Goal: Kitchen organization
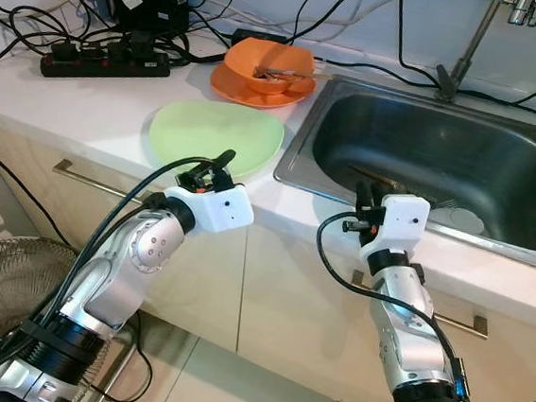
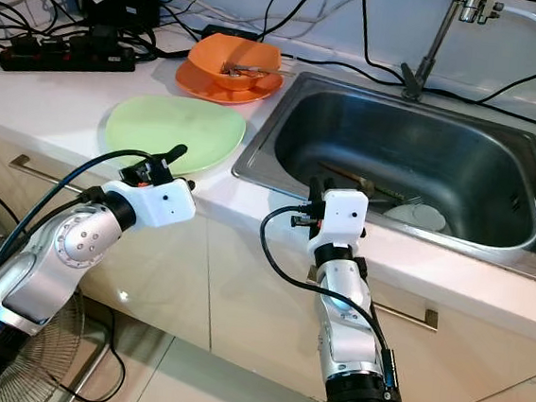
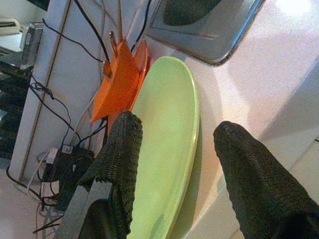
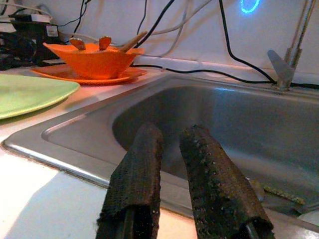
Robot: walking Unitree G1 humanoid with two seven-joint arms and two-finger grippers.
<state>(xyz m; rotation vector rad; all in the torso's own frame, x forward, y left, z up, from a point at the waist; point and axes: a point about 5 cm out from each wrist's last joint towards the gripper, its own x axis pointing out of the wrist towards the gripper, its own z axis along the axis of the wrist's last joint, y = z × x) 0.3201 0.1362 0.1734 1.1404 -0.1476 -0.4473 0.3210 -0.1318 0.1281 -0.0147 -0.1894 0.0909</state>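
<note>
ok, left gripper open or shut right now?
Open. In the left wrist view the two black fingers stand well apart, the green plate showing between them; the left gripper hovers at the plate's near edge.

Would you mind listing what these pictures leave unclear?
- Items on the sink floor: in both eye views the right gripper and the front wall partly hide them.
- Utensils in the orange bowl: too small to identify.
- Faucet: cut off by the top edge.

White countertop (image 1: 116,101), beige cabinets (image 1: 287,298), tiled floor (image 1: 231,388).
</note>
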